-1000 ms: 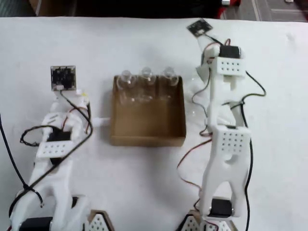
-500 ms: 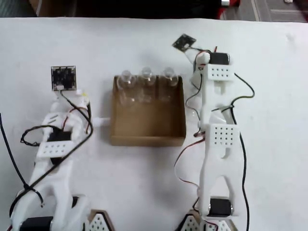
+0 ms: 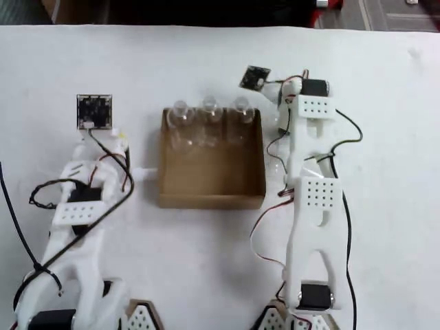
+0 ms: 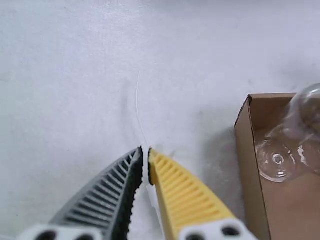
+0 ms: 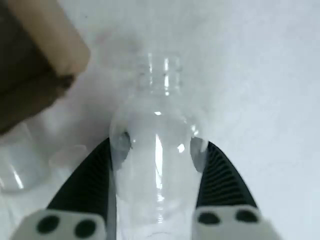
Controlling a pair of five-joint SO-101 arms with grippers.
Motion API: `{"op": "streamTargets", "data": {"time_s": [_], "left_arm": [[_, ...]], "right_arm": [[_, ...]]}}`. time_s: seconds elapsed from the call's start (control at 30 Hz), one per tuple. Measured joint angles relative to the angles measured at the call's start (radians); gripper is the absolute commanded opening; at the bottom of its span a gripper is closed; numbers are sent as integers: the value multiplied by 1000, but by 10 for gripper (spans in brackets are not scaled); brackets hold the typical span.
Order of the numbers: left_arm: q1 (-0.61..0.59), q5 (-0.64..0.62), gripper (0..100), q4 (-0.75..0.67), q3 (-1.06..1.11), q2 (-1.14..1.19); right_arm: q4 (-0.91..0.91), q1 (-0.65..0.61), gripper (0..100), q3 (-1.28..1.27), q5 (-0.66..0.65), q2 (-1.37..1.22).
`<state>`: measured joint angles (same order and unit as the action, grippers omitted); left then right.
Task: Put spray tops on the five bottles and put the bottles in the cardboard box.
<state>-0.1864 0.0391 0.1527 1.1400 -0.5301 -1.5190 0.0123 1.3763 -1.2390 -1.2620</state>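
The cardboard box (image 3: 212, 196) sits mid-table with three clear bottles (image 3: 210, 111) standing along its far wall. In the right wrist view my right gripper (image 5: 157, 145) is shut on a clear bottle (image 5: 157, 125) with an open, capless neck, just beside a box corner (image 5: 42, 55). In the high view this arm (image 3: 309, 137) stands close to the box's right wall. My left gripper (image 4: 145, 157) is shut on a thin white tube (image 4: 138, 107) that sticks out past the fingertips, over the cloth left of the box (image 4: 245, 145).
Another clear bottle (image 5: 17, 165) lies near the held one by the box. A small white piece (image 3: 141, 170) lies between the left arm (image 3: 86, 199) and the box. White cloth covers the table, with open room in front of the box.
The right arm has swung left and nearer, bringing its wrist up against the box's right side. The left arm has hardly moved.
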Motion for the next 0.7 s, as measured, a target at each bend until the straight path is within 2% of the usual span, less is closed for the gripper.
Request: {"op": "streamTargets", "data": {"time_s": [0.27, 0.4, 0.7], "left_arm": [[0, 5, 20, 0, 0, 0], [0, 8, 20, 0, 0, 0], [0, 8, 20, 0, 0, 0]], "right_arm": [[-172, 112, 17, 212, -21, -9], [-178, 161, 17, 241, -23, -6], [-180, 365, 17, 241, -32, 49]]}}
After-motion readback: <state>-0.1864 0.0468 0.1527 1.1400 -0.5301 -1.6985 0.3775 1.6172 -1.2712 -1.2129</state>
